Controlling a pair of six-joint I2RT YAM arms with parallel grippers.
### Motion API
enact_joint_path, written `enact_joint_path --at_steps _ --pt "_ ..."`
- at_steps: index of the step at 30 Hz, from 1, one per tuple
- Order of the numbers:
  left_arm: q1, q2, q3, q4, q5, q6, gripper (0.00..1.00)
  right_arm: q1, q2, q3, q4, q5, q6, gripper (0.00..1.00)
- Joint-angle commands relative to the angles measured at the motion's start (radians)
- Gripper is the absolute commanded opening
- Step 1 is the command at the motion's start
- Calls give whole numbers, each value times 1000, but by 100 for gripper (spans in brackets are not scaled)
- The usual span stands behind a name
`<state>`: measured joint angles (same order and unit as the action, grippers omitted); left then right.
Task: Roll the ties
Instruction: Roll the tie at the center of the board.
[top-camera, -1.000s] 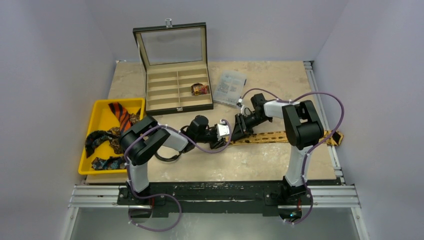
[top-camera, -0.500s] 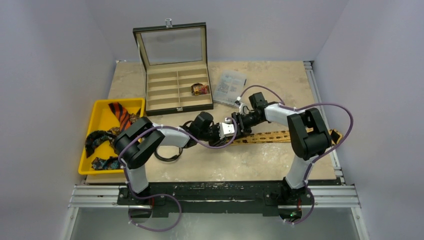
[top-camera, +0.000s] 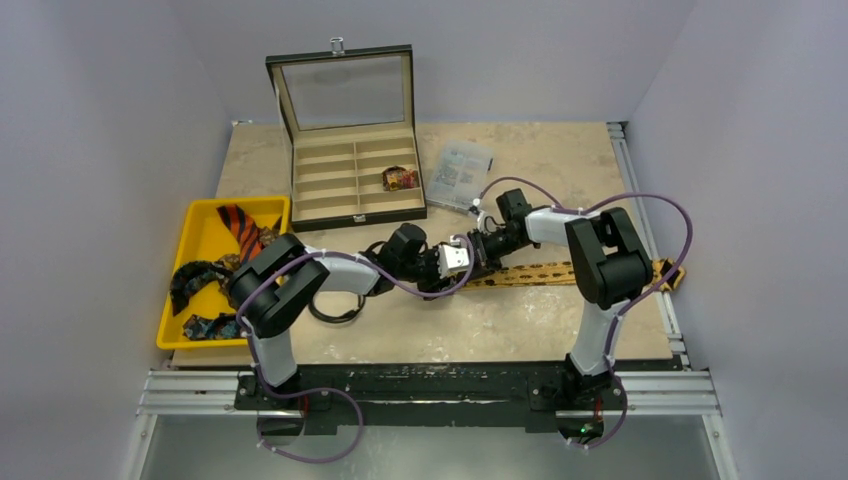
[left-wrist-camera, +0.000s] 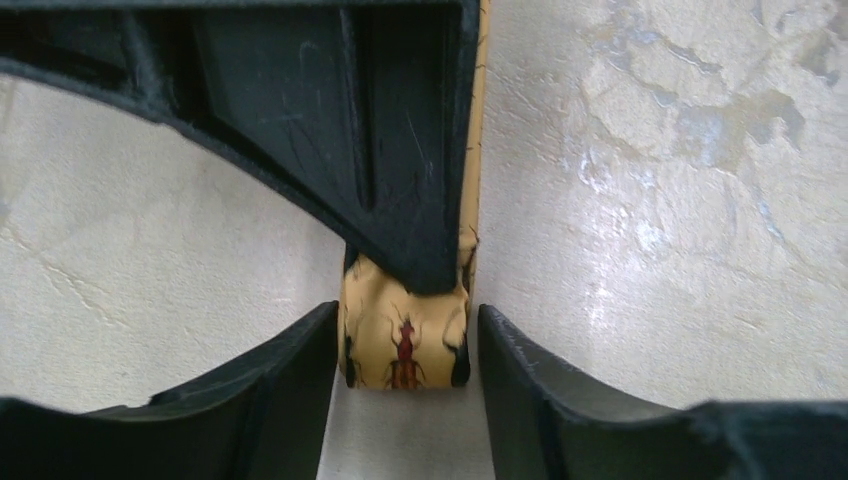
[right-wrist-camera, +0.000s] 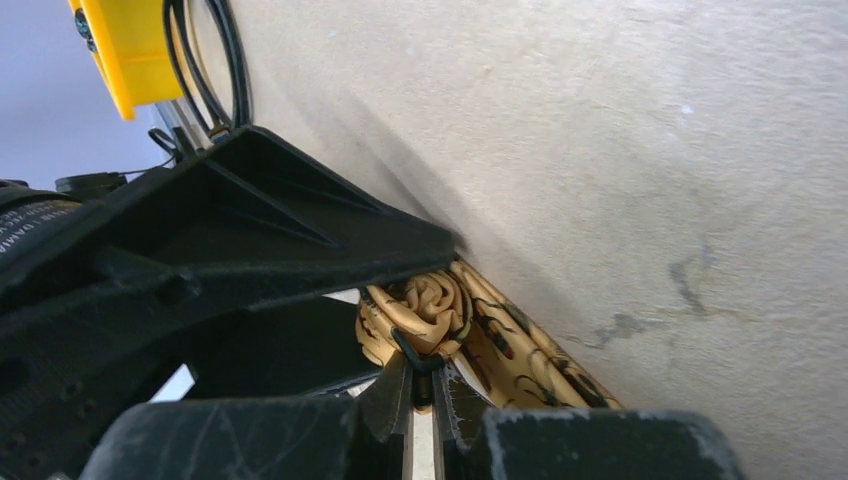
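Tan-gold tie (top-camera: 545, 270): lies flat as a long spotted strip on the bench (top-camera: 500, 330), running from the middle out to the right edge. Its left end is wound into a small roll (right-wrist-camera: 425, 310).

Just changed: within the last second the left arm reaches further right, and the right arm swings out and comes back. Both wrists now meet at the roll. The strip's far end has stayed in place at the right edge.

Meaning for the task: probably a fresh grip between turns. The roll is only a few turns thick, and most of this tie is not yet rolled.

Right gripper (right-wrist-camera: 420, 385): clenched, with the tips pressed together at the roll's core and a fold of the fabric nipped between them.

Left gripper (left-wrist-camera: 407, 330): about half spread and released. One finger stands on each side of the roll with a thin gap to the cloth. It brackets the roll and grasps nothing.

Next move, as a guess: the right wrist turns to wind more strip on, while the left fingers keep the roll from slipping sideways.

Risk: the loose turns may spring open if the pinch lets go.

Other ties: the orange striped tie (top-camera: 240, 228) and the dark ties (top-camera: 195, 275) lie heaped in the yellow tray (top-camera: 172, 300) at the left edge.

Box (top-camera: 350, 205): stands open at the far edge, with one rolled tie (top-camera: 400, 178) in a right-hand compartment.
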<state>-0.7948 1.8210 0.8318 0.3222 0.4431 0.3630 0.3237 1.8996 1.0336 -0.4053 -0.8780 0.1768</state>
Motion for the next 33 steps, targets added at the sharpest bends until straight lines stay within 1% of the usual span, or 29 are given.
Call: enact_joint_path --at_steps 1,3,7,11,14,17,22,23,26,27,28,29,31,33 --pt "62 11 -64 49 138 -20 56 -40 78 -1 -63 64 -89 0" --pt "89 22 -80 165 202 -64 59 -67 120 14 -95 63 -107 0" --pt "98 41 -141 355 234 -49 62 -111 192 54 -173 50 -167 0" --pt "92 83 -132 438 259 -82 62 -119 216 57 -193 46 -172 0" --pt "71 116 -112 476 257 -106 63 -119 224 60 -191 32 -171 0" --pt "44 147 -87 494 238 -133 63 -117 229 62 -191 27 -206 0" --pt "28 171 -54 470 193 -163 57 -117 221 65 -152 24 -191 0" --pt "27 165 -54 451 197 -158 54 -117 219 65 -145 24 -188 0" --pt "26 129 -64 347 163 -104 37 -117 209 70 -147 10 -196 0" --pt "26 109 -70 292 129 -73 31 -117 201 74 -158 4 -204 4" --pt "28 94 -72 238 102 -49 26 -117 182 79 -170 -8 -215 9" --pt "32 81 -74 192 87 -29 24 -118 161 83 -182 -16 -225 16" --pt "42 58 -80 119 59 3 22 -118 108 86 -202 -32 -238 27" --pt "44 38 -82 55 43 30 22 -117 55 85 -214 -43 -233 36"
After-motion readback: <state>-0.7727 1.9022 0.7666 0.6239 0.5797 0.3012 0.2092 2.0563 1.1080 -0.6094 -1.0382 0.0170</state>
